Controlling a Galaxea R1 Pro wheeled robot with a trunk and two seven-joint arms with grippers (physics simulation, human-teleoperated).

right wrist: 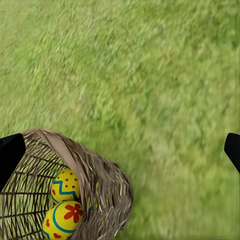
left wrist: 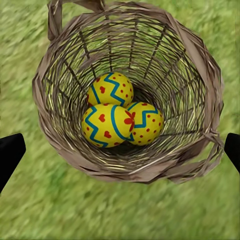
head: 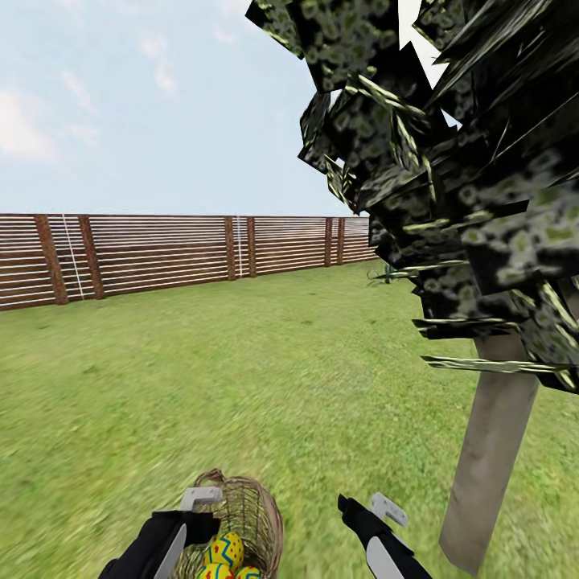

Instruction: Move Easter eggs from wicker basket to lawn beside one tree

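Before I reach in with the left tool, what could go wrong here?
1. The three Easter eggs sit touching at the bottom of the wicker basket; closing on one may nudge the others or pinch two at once.
2. The basket's walls are deep and its handle loops at the rim, so the open left tool could snag and tip it.
3. The tree trunk stands close on the right, near the right tool.
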